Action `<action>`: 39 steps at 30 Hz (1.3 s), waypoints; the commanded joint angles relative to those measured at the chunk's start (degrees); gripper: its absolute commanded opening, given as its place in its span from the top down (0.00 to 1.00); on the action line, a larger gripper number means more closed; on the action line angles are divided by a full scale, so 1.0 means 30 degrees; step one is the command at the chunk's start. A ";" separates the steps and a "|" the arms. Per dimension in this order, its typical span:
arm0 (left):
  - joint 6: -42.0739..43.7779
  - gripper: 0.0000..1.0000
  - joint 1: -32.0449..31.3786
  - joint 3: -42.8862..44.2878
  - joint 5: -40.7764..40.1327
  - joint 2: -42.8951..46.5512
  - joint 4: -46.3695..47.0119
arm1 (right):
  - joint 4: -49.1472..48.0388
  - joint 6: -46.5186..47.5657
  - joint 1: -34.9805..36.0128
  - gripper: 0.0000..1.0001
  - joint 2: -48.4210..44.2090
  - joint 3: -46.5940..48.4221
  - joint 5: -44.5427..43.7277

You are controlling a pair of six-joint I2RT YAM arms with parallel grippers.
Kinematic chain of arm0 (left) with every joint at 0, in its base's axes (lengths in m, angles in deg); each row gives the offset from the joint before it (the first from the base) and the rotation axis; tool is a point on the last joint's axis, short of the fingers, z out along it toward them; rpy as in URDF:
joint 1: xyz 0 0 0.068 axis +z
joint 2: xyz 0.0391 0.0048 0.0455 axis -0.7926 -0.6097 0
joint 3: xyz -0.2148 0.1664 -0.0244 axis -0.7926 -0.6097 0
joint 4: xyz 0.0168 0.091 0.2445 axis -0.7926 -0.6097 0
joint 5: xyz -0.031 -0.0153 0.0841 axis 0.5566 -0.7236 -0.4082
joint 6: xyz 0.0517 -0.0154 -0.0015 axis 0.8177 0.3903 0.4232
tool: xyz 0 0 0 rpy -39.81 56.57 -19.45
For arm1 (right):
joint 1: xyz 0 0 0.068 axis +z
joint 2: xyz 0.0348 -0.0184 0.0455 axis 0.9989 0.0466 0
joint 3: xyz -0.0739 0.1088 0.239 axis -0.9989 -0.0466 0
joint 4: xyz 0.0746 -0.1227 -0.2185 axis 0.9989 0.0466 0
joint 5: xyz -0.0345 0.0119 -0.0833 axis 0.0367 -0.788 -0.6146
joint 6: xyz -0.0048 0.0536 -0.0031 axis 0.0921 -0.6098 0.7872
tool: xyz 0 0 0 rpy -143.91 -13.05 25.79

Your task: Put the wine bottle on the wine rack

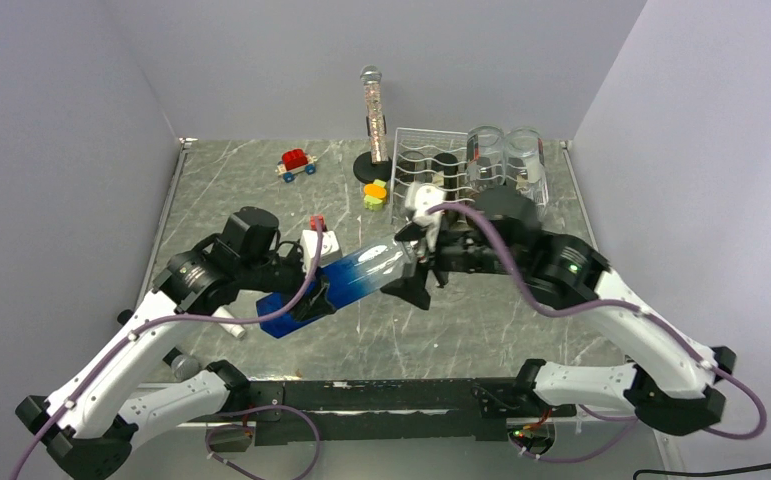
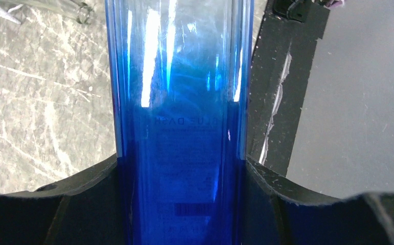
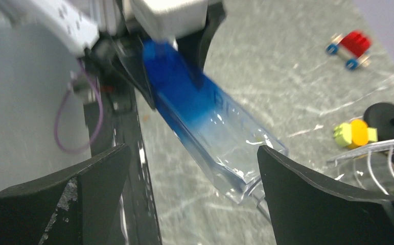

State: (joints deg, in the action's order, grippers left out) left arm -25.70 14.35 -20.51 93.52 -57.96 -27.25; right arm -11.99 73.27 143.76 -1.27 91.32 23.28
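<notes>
The wine bottle is a square-sided glass bottle, deep blue at its base and fading to clear at its shoulder. My left gripper is shut on its blue lower half and holds it slanted over the table's middle. In the left wrist view the bottle fills the gap between the fingers. My right gripper is open, its jaws wide on either side of the bottle's clear end, which lies nearer the right finger. The white wire wine rack stands at the back right, behind the right gripper.
Two clear glass jars sit at the rack's right end. A glitter tube on a black base, a red toy car and yellow-orange blocks are along the back. A small white cylinder lies by the left arm.
</notes>
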 commanded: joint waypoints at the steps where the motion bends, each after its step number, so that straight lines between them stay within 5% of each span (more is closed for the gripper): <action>1: 0.0835 0.99 -0.0107 0.0478 0.2258 0.1470 0.2188 | 0.2823 0.3454 0.0608 0.00 0.1489 0.2166 0.1411; 16: 0.2700 0.99 -0.0081 0.0658 0.2127 0.1420 0.0981 | 0.8337 0.7160 0.0813 0.00 0.6996 0.6627 0.2634; 24: 0.3264 0.99 -0.0087 0.0765 0.2146 0.1402 0.1401 | 0.8237 0.7473 0.0850 0.06 0.7652 0.5437 0.3341; 29: 0.3396 0.99 -0.0092 0.0770 0.1902 0.1595 0.1541 | 0.8064 0.7300 0.0880 0.39 0.7631 0.4865 0.3452; 34: 0.3336 0.99 -0.0097 0.0773 0.1600 0.1719 0.1699 | 0.7933 0.7117 0.0880 1.00 0.7730 0.4665 0.2823; 39: 0.3218 0.99 -0.0080 0.0815 0.1126 0.1862 0.1779 | 0.7063 0.6857 0.0908 1.00 0.7164 0.4202 0.2482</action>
State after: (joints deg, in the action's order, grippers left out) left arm -16.48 13.89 -21.49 95.03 -55.08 -33.74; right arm 9.01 94.51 145.90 21.88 105.81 32.38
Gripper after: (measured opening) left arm 0.655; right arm 0.649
